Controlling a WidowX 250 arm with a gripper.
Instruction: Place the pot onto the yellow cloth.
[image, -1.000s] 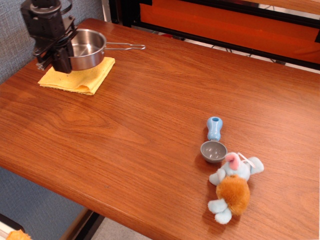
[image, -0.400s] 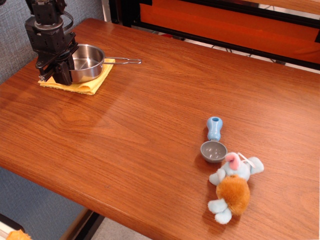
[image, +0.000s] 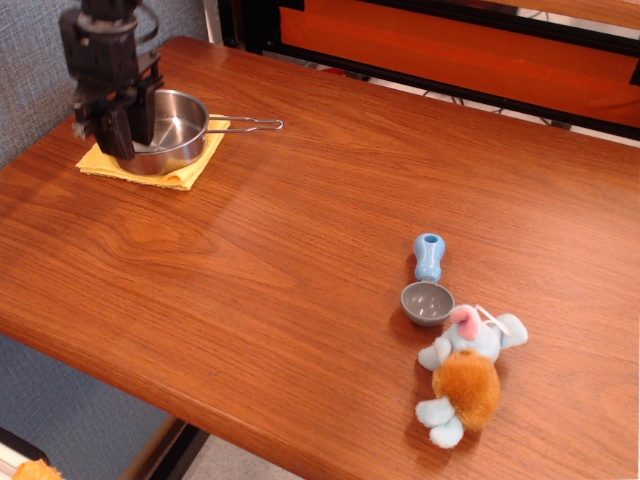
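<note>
The pot (image: 182, 122), a shallow shiny steel pan, sits on the yellow cloth (image: 188, 173) at the table's far left corner. Its wire loop handle (image: 250, 124) points right, out past the cloth. My gripper (image: 128, 143), black, hangs just over the pot's left rim. Its jaws stand slightly apart and hold nothing. The arm hides the left part of the pot and of the cloth.
A small grey scoop (image: 427, 302) with a blue handle (image: 429, 255) lies at the right of the wooden table (image: 300, 250). A plush toy (image: 465, 375) lies just beside it, near the front edge. An orange and black frame (image: 450, 50) runs behind the table.
The pot came down from above the cloth onto it. My gripper then let go of the rim and rose a little; the pot stayed put.
</note>
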